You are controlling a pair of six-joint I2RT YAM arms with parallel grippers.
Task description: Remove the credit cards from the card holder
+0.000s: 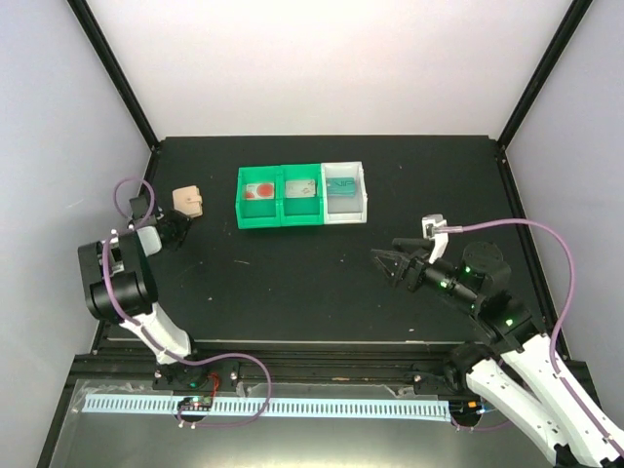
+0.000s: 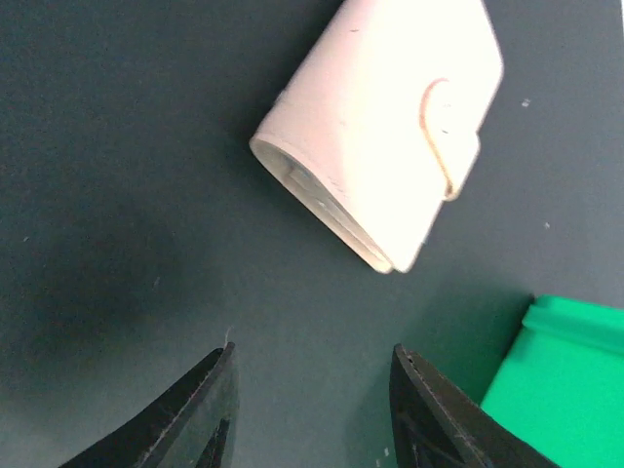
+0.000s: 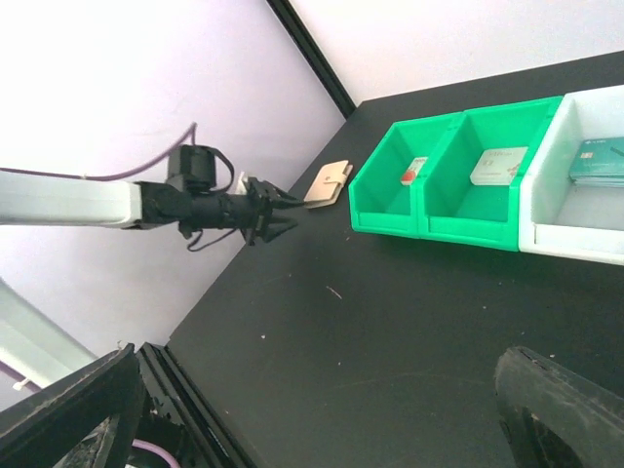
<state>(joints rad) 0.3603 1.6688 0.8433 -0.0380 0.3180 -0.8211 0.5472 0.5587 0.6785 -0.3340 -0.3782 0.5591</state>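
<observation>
**benchrat:** Tan leather card holder (image 1: pixel 188 201) is lying closed on the black worktop (image 1: pixel 292 292), upper left of the overhead view, just left of the green bin (image 1: pixel 281 218). Credit cards (image 1: pixel 301 189) lie in every compartment: two in the green, one in each, and a teal stack in the white bin (image 1: pixel 346 216). The left fingers (image 1: pixel 179 224) hover right beside the holder. The right fingers (image 1: pixel 390 263) hang wide and empty at centre right, well apart from everything.

**yam_fan:** Left wrist cam: the holder fills the top of the frame, snap tab (image 2: pixel 444 136) folded over, layered edge facing the lens. The fingers at the bottom are partly spread with nothing between them, not touching it. Can't tell if any cards are left inside.

**benchrat:** Right wrist cam: the holder is upper middle, the left arm pointing at it. Its own fingers sit spread in the lower corners.

**yam_fan:** My guess is that gap's too narrow for the holder's flat face. I'd pinch it across the thin layered edge, squarely so it doesn't skid, then bring the right side in for the tab.
</observation>
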